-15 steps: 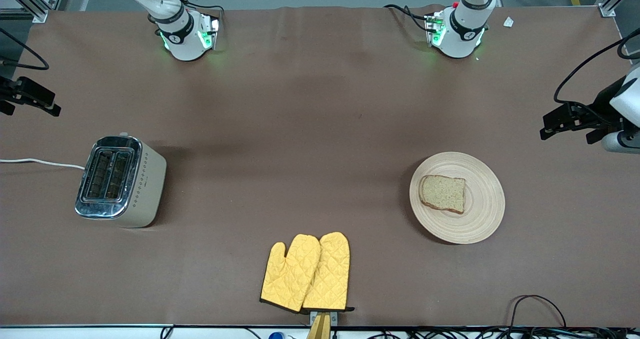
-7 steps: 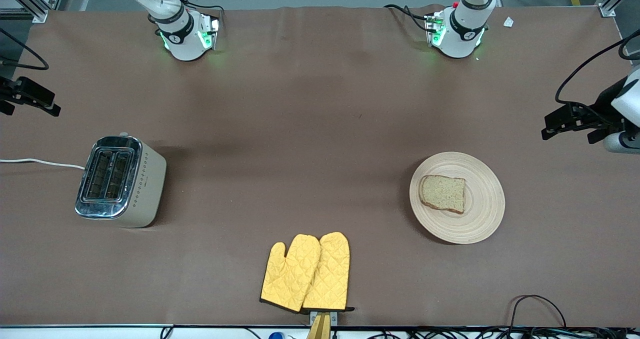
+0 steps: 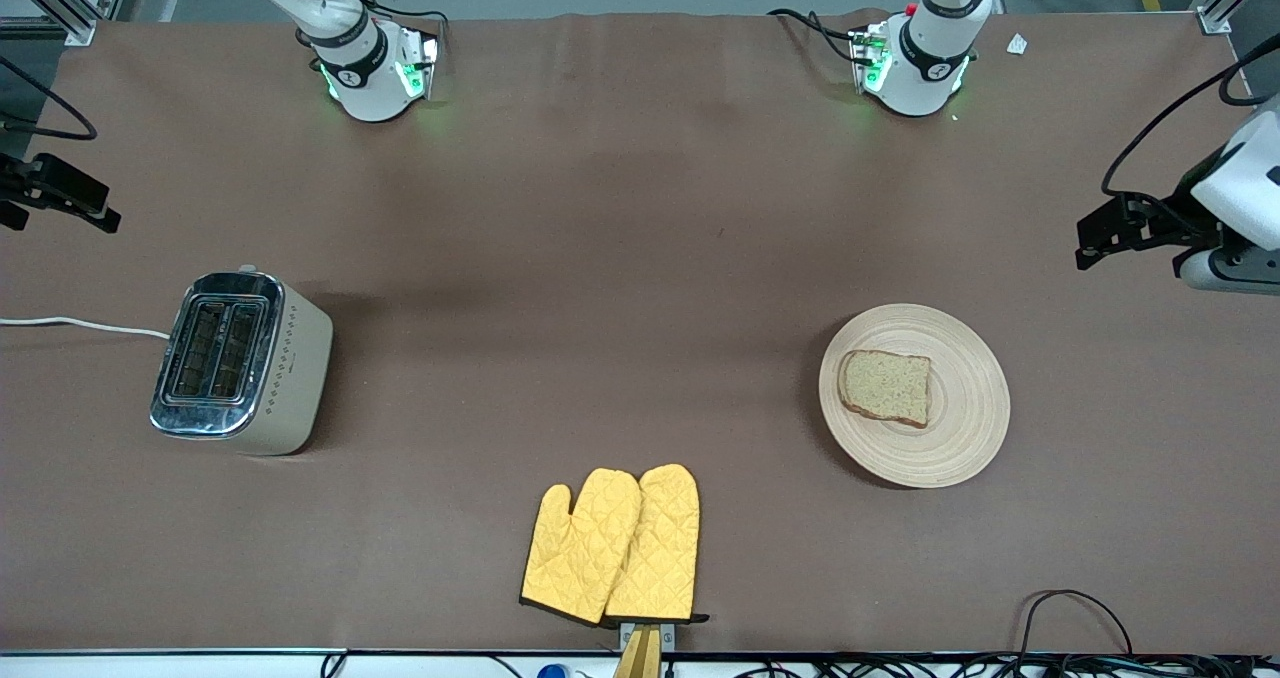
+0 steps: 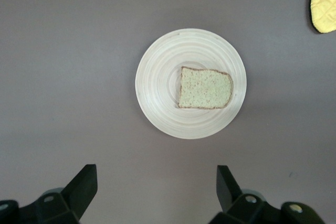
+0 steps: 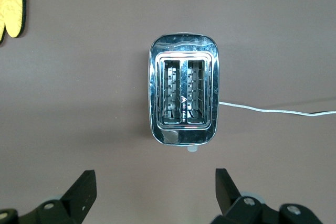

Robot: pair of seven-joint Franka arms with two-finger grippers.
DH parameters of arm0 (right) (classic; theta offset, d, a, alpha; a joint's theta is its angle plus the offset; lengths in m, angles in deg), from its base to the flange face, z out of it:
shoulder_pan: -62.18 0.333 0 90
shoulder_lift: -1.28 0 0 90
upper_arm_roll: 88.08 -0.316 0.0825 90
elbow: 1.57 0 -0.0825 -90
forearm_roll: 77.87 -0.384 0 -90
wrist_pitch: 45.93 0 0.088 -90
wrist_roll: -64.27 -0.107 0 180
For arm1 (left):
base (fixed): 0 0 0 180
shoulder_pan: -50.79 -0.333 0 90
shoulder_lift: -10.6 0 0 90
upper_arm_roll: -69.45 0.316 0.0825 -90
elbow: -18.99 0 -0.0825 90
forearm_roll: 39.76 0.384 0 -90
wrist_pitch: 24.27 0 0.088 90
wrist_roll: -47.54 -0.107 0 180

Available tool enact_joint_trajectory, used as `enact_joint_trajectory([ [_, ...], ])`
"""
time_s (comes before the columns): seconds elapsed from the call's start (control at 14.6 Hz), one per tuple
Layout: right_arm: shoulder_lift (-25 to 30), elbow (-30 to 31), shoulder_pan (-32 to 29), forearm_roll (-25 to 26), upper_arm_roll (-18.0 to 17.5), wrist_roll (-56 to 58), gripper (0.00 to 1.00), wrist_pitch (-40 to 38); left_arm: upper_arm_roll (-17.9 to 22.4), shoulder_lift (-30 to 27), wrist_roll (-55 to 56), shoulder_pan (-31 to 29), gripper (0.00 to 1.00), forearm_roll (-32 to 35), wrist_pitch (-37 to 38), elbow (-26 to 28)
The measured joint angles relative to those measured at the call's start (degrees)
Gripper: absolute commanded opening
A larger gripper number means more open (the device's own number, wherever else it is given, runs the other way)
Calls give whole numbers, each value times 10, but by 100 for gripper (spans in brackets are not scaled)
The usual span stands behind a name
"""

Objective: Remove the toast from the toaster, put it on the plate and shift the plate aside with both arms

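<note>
There's the squarish slice of speckled pale toast (image 3: 885, 387) with its darker crust, lying flat on the round pale wooden plate (image 3: 960, 438), off-centre on it. The plate sits on the brown tabletop (image 3: 640, 258) toward the left arm's end. Up above it hangs the left arm's black pincer (image 4: 157, 195), jaws spread wide and holding nothing, plate and toast plain to see between its fingers (image 4: 84, 182). At the right arm's end, the right arm's black pincer (image 5: 155, 195) hovers over the shiny chrome-topped two-slot toaster (image 3: 240, 358), jaws just as wide, also empty. A thin white cord (image 3: 80, 325) trails from the toaster off the tabletop's edge. A pair of quilted yellow oven mitts (image 3: 615, 548) lies between toaster and plate, nearer the front camera than either.
</note>
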Motion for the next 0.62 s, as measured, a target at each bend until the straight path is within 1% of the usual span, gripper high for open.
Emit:
enact_joint_trajectory([
  [0.14,0,0,0,0,0,0,100,0,0,-23,8,4,100,0,-3,31],
  [0.27,0,0,0,0,0,0,100,0,2,-36,8,4,100,0,-7,46],
  [0.62,0,0,0,-4,1,0,100,0,0,-38,8,6,100,0,-13,48],
])
